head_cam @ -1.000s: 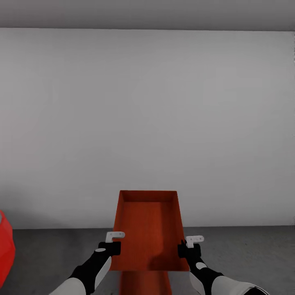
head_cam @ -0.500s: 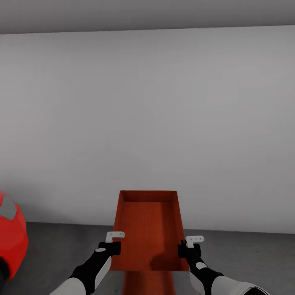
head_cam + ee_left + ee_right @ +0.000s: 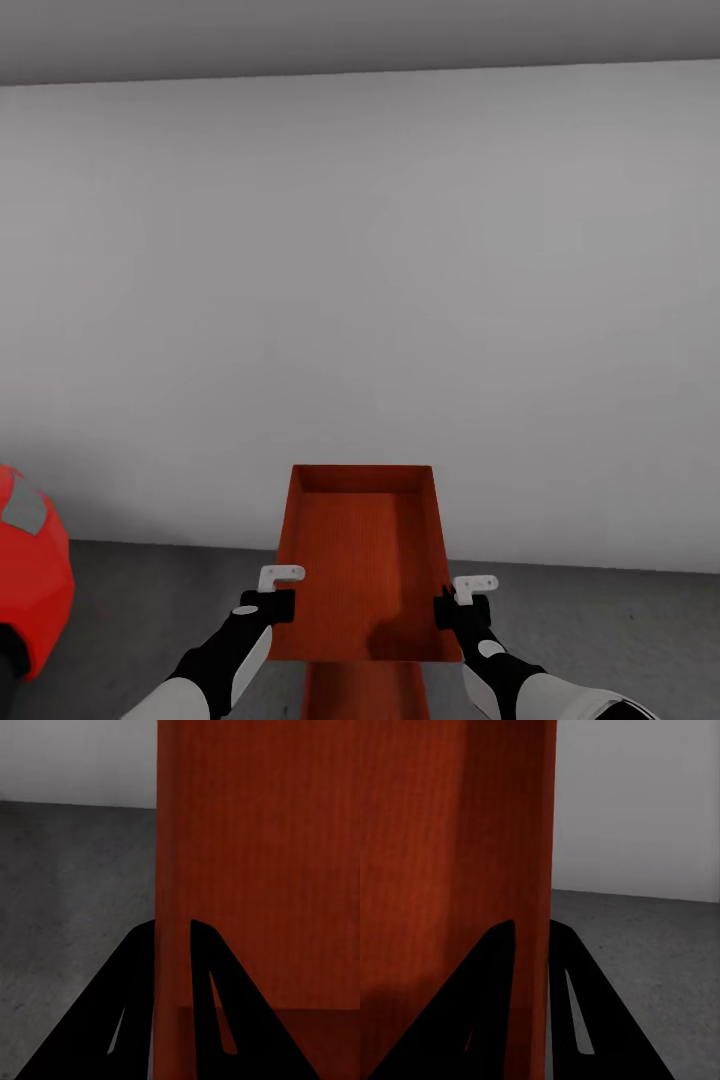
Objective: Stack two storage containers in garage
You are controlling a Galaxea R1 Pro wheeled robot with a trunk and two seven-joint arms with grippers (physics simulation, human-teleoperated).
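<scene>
A red car (image 3: 30, 570) sits far left of the left tool (image 3: 272, 600), whose fingers (image 3: 135, 997) clamp the near left wall of an orange-red storage container (image 3: 360, 560). The right tool (image 3: 448, 607) pinches the opposite wall, the container held level between both above the garage floor (image 3: 620, 620), against a pale wall (image 3: 400, 300).

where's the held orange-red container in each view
Head view: container at bottom centre, held between both grippers.
Left wrist view: its side wall runs between the left gripper's fingers.
Right wrist view: its opposite wall runs between the right gripper's fingers.
Shared landmark: grey concrete floor.
</scene>
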